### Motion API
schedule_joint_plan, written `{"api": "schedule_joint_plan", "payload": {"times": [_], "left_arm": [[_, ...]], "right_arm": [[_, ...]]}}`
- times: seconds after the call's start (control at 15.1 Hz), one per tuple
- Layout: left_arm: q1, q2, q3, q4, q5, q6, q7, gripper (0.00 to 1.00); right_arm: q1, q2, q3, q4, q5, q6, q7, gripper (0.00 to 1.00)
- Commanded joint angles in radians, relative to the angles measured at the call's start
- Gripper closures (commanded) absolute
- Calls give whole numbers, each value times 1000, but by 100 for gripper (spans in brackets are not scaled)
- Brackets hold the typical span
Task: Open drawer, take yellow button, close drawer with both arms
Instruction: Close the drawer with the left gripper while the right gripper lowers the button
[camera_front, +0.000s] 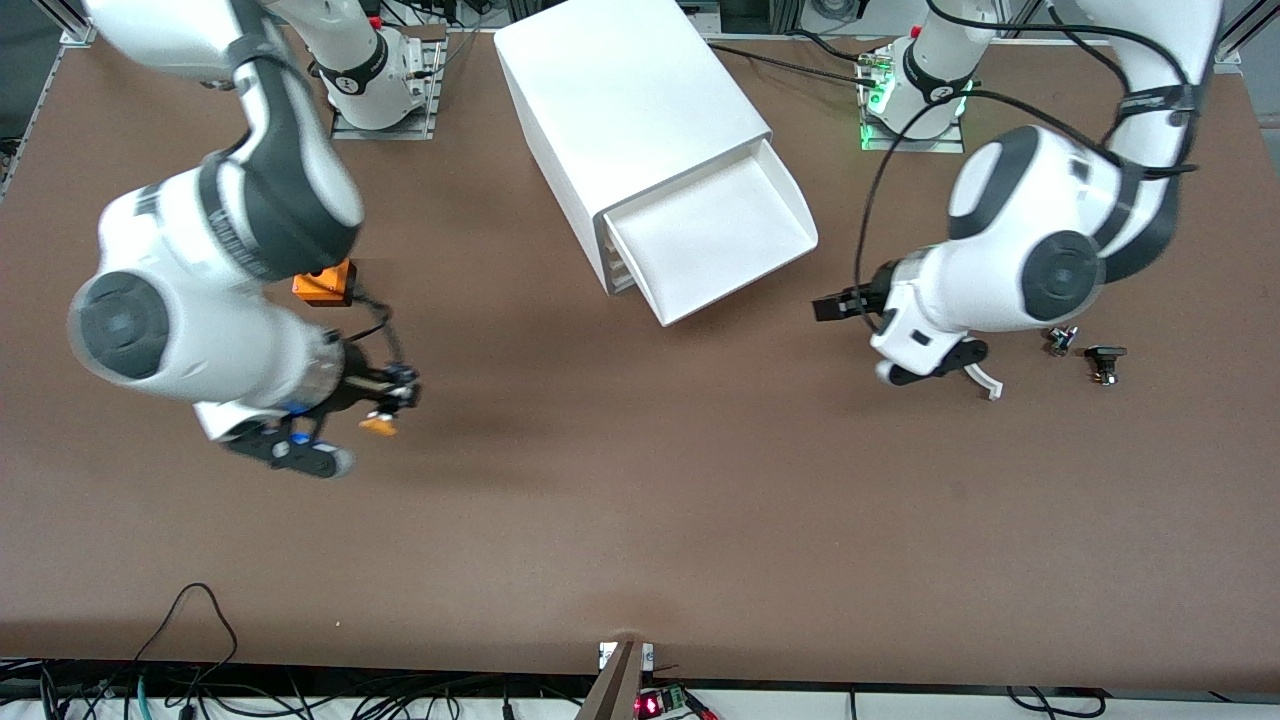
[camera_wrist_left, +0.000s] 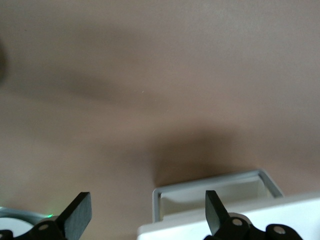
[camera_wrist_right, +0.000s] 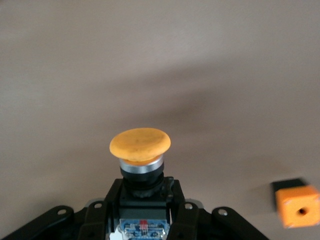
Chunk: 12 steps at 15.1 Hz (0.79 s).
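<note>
The white cabinet has its top drawer pulled out, and its tray looks bare. My right gripper is shut on the button, over the brown table toward the right arm's end. In the right wrist view the orange-yellow cap sticks out past the gripper, which clamps the black body. My left gripper is open and empty, just off the drawer's front corner toward the left arm's end. The left wrist view shows its gripper spread wide, with the drawer's rim just ahead.
An orange cube with a hole sits on the table by the right arm, and also shows in the right wrist view. Two small black parts lie near the left arm. Cables hang along the table's near edge.
</note>
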Motion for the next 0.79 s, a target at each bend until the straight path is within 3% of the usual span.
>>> {"api": "schedule_joint_plan", "payload": {"times": [0.0,0.33,0.73], "left_arm": [[-97,-7,0,-63,94,103,-159,0],[-110,-25,-38,-175,106,279,-210,0],[-106,-41,-126,-240,106,338,-343,0]], "right_arm": [[-86,3,18,-44,-13,14,-182,100],[-221,4,18,-286,-53,265,-460,100],[-278,32,17,-475,-81,460,-475,100]]}}
